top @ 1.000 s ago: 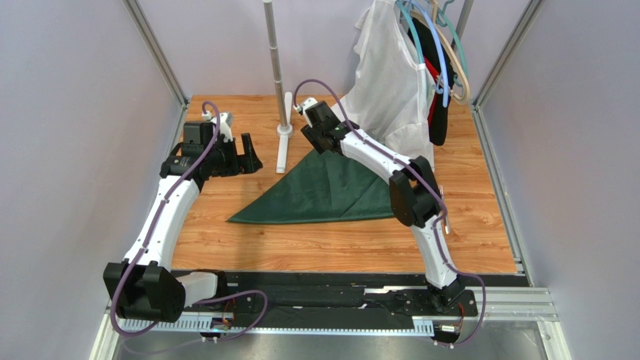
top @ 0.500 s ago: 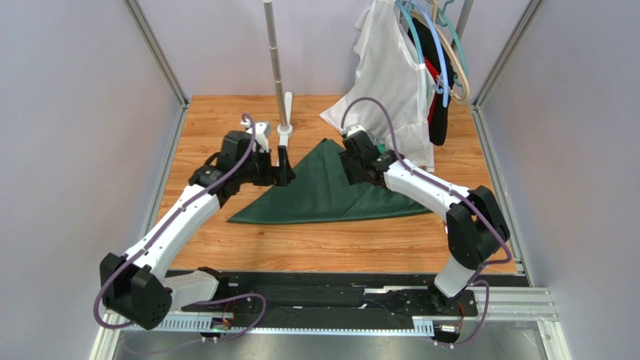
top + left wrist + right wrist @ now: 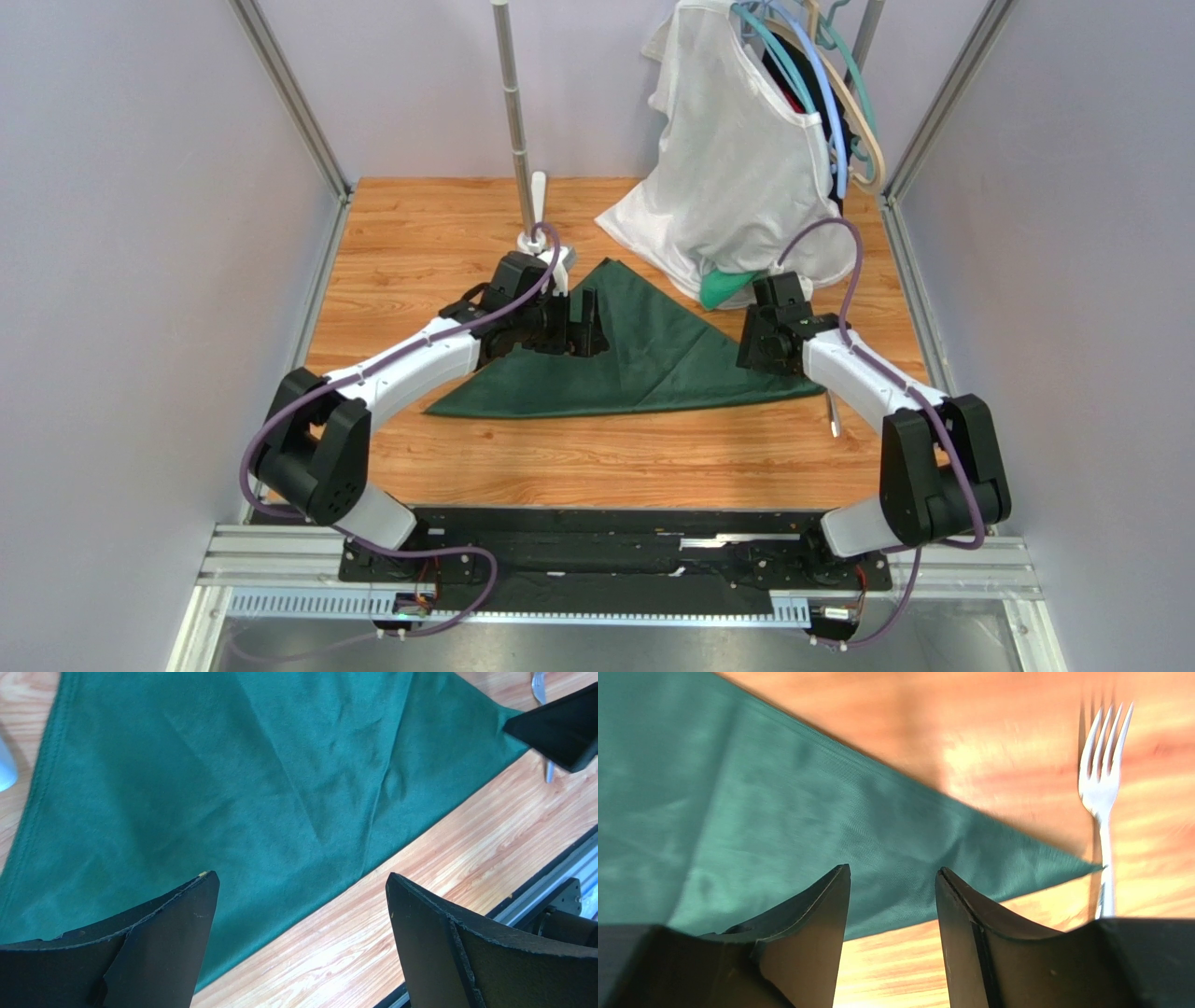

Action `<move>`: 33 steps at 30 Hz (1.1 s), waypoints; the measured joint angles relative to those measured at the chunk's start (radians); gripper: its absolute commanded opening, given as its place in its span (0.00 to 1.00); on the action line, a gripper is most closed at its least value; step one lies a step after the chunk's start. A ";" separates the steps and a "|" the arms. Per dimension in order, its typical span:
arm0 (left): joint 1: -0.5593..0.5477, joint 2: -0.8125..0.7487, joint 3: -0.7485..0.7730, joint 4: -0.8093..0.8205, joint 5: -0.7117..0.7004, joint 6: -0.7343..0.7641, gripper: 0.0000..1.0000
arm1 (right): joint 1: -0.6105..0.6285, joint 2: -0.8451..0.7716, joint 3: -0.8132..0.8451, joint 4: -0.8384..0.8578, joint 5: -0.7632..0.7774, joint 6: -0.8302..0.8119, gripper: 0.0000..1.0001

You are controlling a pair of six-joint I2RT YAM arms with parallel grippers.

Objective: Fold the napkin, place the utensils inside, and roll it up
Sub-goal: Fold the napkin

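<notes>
- Top external view, nearest first: both arms reach out from their bases at the near edge of the table (image 3: pixel 407 462). Both have swung to the right over the last second. The left arm was off by the left side and now hangs over the cloth.
- On bare wood just beside the cloth's right corner lies the fork (image 3: pixel 832 410), not yet on the cloth. The right wrist view shows its tines (image 3: pixel 1104 784) clearly.
- Mid-table, the napkin (image 3: pixel 638 361) lies flat as a folded triangle with its long edge toward the arms. It has the same place and shape as before, so I judge the fold done and the utensil step next.
- Over that right corner hovers the right tool (image 3: pixel 769 343), which has come across from the napkin's far point. Its fingers stand a little apart with nothing between them.
- Above the napkin's upper left part is the left tool (image 3: pixel 589 336), fingers wide apart and empty.
- At the back, the white garment (image 3: pixel 737 168) drapes differently than before, with the right arm now close to its lower edge.
</notes>
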 measured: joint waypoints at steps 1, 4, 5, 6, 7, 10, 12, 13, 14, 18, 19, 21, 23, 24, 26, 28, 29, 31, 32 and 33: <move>-0.002 0.004 -0.003 0.013 0.004 -0.002 0.98 | -0.013 0.000 -0.018 0.001 -0.009 0.013 0.52; -0.009 0.017 -0.013 0.047 0.013 -0.005 0.98 | -0.053 -0.002 -0.075 0.020 -0.029 0.040 0.52; -0.011 0.024 -0.016 0.055 0.016 -0.006 0.98 | -0.067 -0.003 -0.093 0.023 -0.032 0.047 0.53; -0.013 0.032 -0.017 0.061 0.021 -0.006 0.98 | -0.079 -0.003 -0.108 0.028 -0.036 0.052 0.53; -0.014 0.039 -0.019 0.066 0.023 -0.006 0.98 | -0.088 -0.004 -0.120 0.033 -0.039 0.056 0.53; -0.018 0.054 -0.024 0.073 0.029 -0.006 0.98 | -0.113 -0.008 -0.146 0.051 -0.047 0.064 0.53; -0.020 0.056 -0.027 0.077 0.031 -0.006 0.98 | -0.117 -0.015 -0.148 0.063 -0.052 0.068 0.53; -0.021 0.056 -0.027 0.077 0.032 -0.006 0.98 | -0.117 -0.021 -0.148 0.067 -0.055 0.071 0.53; -0.022 0.056 -0.027 0.080 0.033 -0.006 0.98 | -0.117 -0.032 -0.148 0.071 -0.056 0.072 0.53; -0.024 0.056 -0.030 0.091 0.034 -0.006 0.98 | -0.117 -0.074 -0.148 0.076 -0.071 0.076 0.53; -0.024 0.056 -0.032 0.094 0.034 -0.006 0.98 | -0.117 -0.082 -0.148 0.077 -0.072 0.077 0.53; -0.027 0.056 -0.038 0.097 0.034 -0.006 0.98 | -0.117 -0.091 -0.148 0.082 -0.072 0.079 0.52; -0.028 0.056 -0.043 0.101 0.036 -0.006 0.98 | -0.117 -0.087 -0.148 0.092 -0.076 0.079 0.52; -0.029 0.056 -0.046 0.103 0.037 -0.006 0.98 | -0.117 -0.081 -0.148 0.097 -0.080 0.079 0.52; -0.029 0.056 -0.050 0.105 0.037 -0.006 0.98 | -0.117 -0.061 -0.146 0.119 -0.090 0.082 0.52; -0.029 0.056 -0.055 0.110 0.036 -0.006 0.98 | -0.117 -0.034 -0.144 0.141 -0.101 0.085 0.52; -0.029 0.056 -0.056 0.110 0.036 -0.006 0.98 | -0.117 -0.020 -0.140 0.150 -0.106 0.087 0.52; -0.029 0.055 -0.060 0.111 0.036 -0.006 0.98 | -0.117 0.014 -0.131 0.170 -0.112 0.095 0.51; -0.029 0.055 -0.062 0.111 0.036 -0.006 0.98 | -0.117 0.025 -0.127 0.176 -0.112 0.098 0.51; -0.029 0.054 -0.065 0.111 0.036 -0.006 0.98 | -0.117 0.037 -0.125 0.182 -0.113 0.102 0.51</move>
